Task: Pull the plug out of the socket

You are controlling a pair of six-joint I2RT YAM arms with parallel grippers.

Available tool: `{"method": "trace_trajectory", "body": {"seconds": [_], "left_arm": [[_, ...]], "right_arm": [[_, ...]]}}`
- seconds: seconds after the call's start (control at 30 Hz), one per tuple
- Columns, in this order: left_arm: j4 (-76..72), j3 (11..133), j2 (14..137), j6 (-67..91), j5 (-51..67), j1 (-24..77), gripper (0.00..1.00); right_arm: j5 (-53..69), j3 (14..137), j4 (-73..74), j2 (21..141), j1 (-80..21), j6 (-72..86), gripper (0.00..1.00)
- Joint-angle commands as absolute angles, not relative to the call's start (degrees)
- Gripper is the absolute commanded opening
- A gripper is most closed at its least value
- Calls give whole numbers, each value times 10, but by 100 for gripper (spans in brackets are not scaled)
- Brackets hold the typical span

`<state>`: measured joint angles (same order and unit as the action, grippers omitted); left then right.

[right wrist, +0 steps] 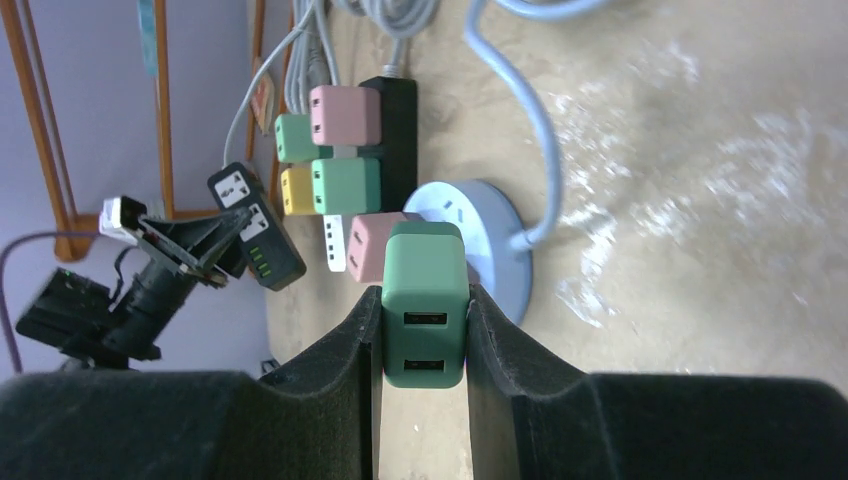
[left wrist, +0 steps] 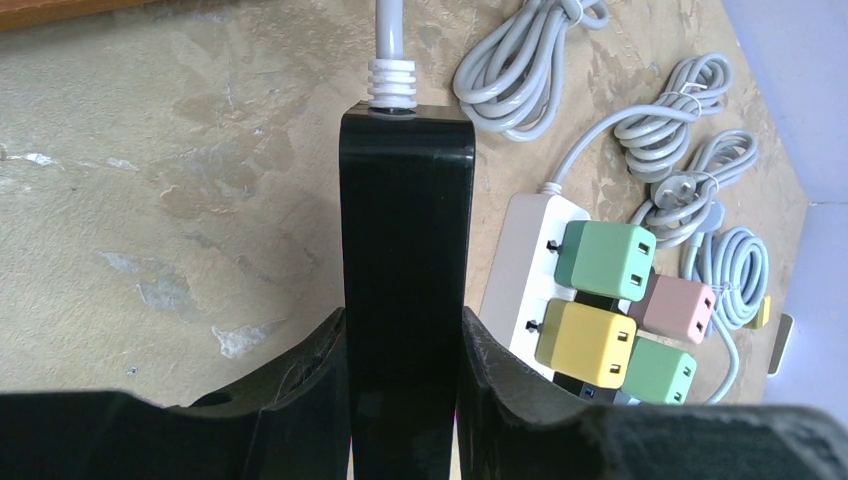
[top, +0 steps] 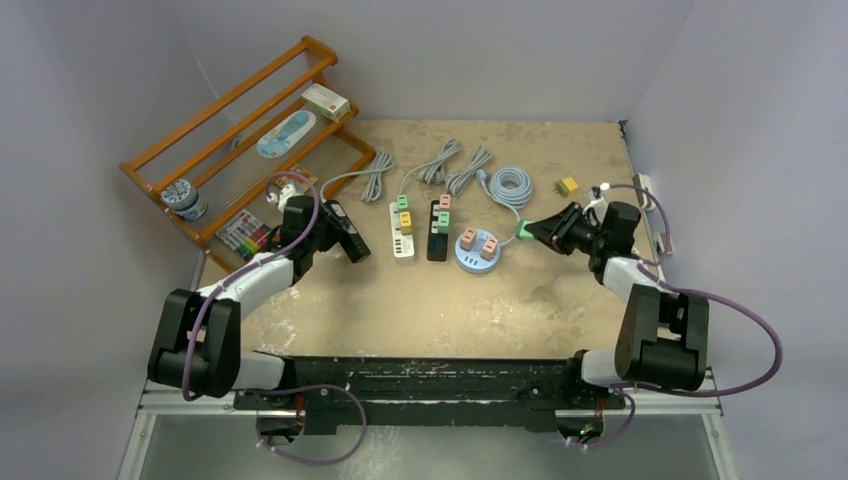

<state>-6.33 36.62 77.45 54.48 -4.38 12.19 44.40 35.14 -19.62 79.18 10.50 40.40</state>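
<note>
My right gripper (top: 535,228) is shut on a green plug (top: 522,230), which fills the gap between the fingers in the right wrist view (right wrist: 425,300). The plug is held just right of the round blue socket (top: 478,252), apart from it. Two pink plugs (top: 478,242) sit in that socket, which also shows in the right wrist view (right wrist: 490,250). My left gripper (top: 322,228) is shut on a black power strip (top: 347,232) and holds it off the table. In the left wrist view (left wrist: 405,340) the strip (left wrist: 405,230) runs up between the fingers, with a white cord (left wrist: 390,30) at its far end.
A white power strip (top: 402,228) and a second black strip (top: 437,230) with green, yellow and pink plugs lie mid-table. Coiled grey cables (top: 445,165) and a blue cable coil (top: 512,185) lie behind. A yellow plug (top: 567,185) is far right. A wooden rack (top: 240,130) stands back left.
</note>
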Motion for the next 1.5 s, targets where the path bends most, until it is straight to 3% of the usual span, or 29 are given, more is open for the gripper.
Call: {"method": "trace_trajectory", "body": {"seconds": [0.0, 0.43, 0.67, 0.93, 1.17, 1.33, 1.4, 1.47], "left_arm": [[-100, 374, 778, 553, -51, 122, 0], [-120, 375, 801, 570, -15, 122, 0], [-126, 374, 811, 582, -4, 122, 0], [-112, 388, 823, 579, 0, 121, 0], [-101, 395, 826, 577, 15, 119, 0], [-83, 407, 829, 565, 19, 115, 14], [-70, 416, 831, 556, 22, 113, 22], [-52, 424, 832, 549, 21, 109, 29]], "right_arm": [[481, 317, -270, 778, 131, 465, 0], [425, 219, -232, 746, 142, 463, 0], [393, 258, -207, 736, 150, 432, 0], [403, 333, -118, 850, 166, 354, 0], [396, 326, -97, 864, 243, 356, 0], [386, 326, -66, 880, 305, 331, 0], [383, 329, -63, 882, 314, 329, 8], [374, 333, -61, 880, 315, 330, 26]]}}
